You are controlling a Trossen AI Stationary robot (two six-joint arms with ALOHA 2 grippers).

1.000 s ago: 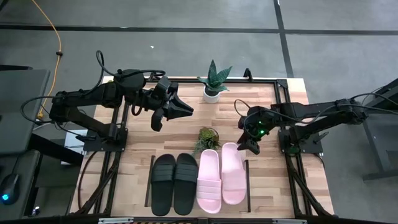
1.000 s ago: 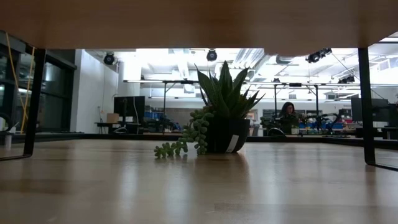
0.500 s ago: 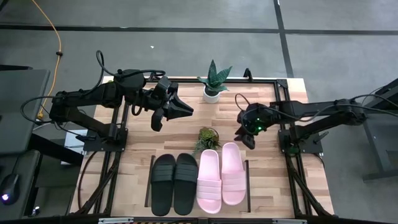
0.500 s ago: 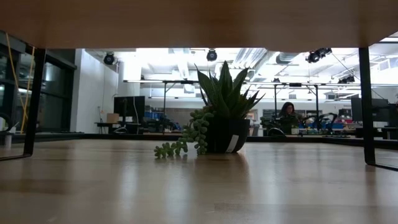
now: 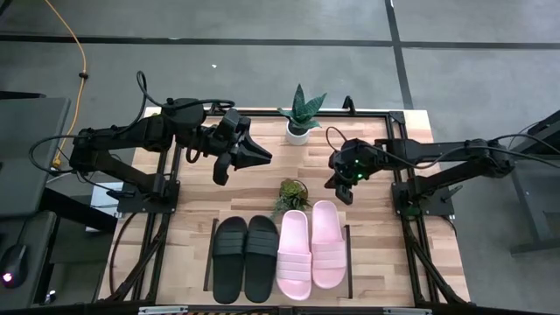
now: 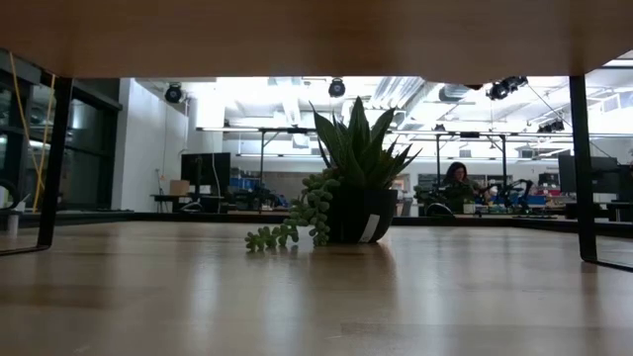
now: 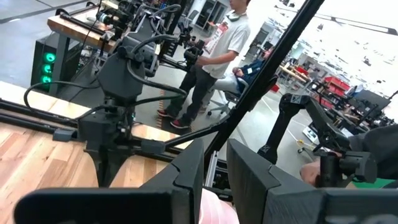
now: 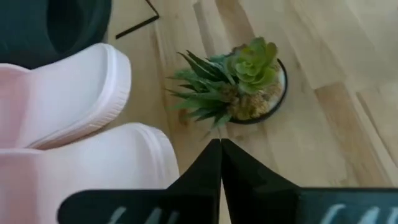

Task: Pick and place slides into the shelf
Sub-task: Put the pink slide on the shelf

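Two black slides (image 5: 246, 259) and two pink slides (image 5: 311, 248) lie side by side, soles down, on the low wooden shelf (image 5: 348, 255) at the table's near side. In the right wrist view the pink slides' far ends (image 8: 68, 118) show to the left of my right gripper's fingers. My right gripper (image 5: 345, 194) hangs shut, tilted down, just beyond the right pink slide's far end and touches nothing; its fingers meet (image 8: 219, 155). My left gripper (image 5: 265, 156) is held high over the table's far left part, its fingers (image 7: 186, 177) a narrow gap apart with nothing between them.
A small succulent (image 5: 291, 191) in a dark pot stands just beyond the slides, close to my right gripper (image 8: 239, 84). A tall plant in a white pot (image 5: 300, 118) stands at the far edge. The shelf's underside (image 6: 316, 35) spans the low view. People (image 7: 217, 56) are beyond the table.
My right gripper has drawn back from the right pink slide's far end, toward the table's far edge and a little left, and its fingers have come together. The slides lie as they did. My left arm has kept still.
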